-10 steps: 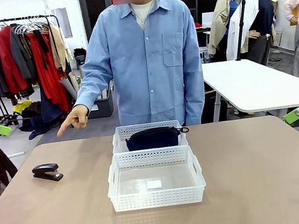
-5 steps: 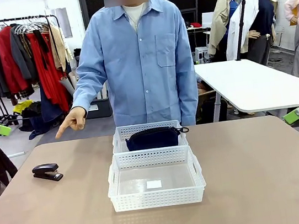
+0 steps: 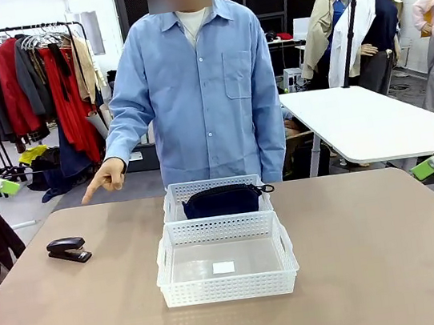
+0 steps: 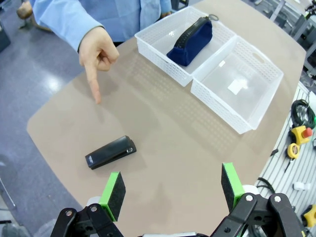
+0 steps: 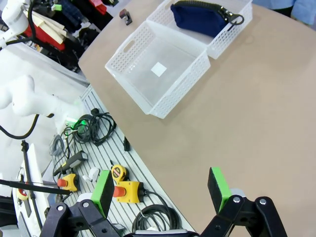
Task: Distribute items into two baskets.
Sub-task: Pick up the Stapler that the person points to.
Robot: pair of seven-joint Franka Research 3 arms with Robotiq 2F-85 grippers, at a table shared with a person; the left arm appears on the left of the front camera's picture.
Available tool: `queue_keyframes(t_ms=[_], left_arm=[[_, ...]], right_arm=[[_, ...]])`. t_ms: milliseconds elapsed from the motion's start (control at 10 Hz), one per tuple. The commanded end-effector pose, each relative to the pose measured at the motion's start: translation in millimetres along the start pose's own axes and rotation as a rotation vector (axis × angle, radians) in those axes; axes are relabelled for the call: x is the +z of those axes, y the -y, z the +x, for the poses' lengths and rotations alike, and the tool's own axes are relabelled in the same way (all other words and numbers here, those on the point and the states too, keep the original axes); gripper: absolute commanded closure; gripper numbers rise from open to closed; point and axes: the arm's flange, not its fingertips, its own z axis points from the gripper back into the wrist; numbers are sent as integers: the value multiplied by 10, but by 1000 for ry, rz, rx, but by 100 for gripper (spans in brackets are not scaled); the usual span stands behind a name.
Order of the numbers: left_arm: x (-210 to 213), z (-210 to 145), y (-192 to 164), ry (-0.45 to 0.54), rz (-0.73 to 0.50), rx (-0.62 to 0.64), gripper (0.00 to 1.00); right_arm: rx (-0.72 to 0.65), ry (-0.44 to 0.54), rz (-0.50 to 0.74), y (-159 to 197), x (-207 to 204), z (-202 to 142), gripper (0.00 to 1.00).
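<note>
**Stapler out on the table, pouch already in the far basket**

From where I stand, the two white baskets sit in the middle of the brown table (image 3: pixel 375 253), set right against each other, long wall to long wall. The nearer basket (image 3: pixel 228 288) is on the robot's side and holds nothing but a small white label (image 3: pixel 224 267) stuck to its floor. The other basket (image 3: pixel 174 193) is behind it, on the person's side, and the dark navy pouch (image 3: pixel 222 200) lies inside it. The pouch fills nearly the whole width, and its zip pull (image 3: pixel 265 189) hangs over the end toward the robot's right.

The black stapler (image 3: pixel 68 250) lies flat on the bare tabletop, well apart from both baskets, toward the robot's left edge.

The person in the blue shirt stands at the far side. One hand (image 3: pixel 106 178) is held out over the far left corner of the table, index finger stretched downward and the other fingers curled in. The fingertip is clear of the stapler.

The left gripper (image 4: pixel 172 186) hangs above the table's left edge with its green pads spread wide and nothing between them. In its wrist view the stapler lies on the table beyond the pads. The right gripper (image 5: pixel 160 189) is off the table's right side, its jaws also wide apart and holding nothing, well away from the baskets
</note>
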Motion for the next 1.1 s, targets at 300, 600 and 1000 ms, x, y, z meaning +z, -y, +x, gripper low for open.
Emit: queue_keyframes(t_ms=[300, 600, 1000], left_arm=[[-148, 652, -280, -256, 44, 212, 0], [-451, 883, -573, -387, 105, 438, 0], [-859, 1065, -848, -513, 130, 706, 0]], right_arm=[[3, -2, -6, -19, -4, 18, 0], [3, -2, -6, -19, -4, 18, 0], [3, -2, -6, -19, -4, 18, 0]])
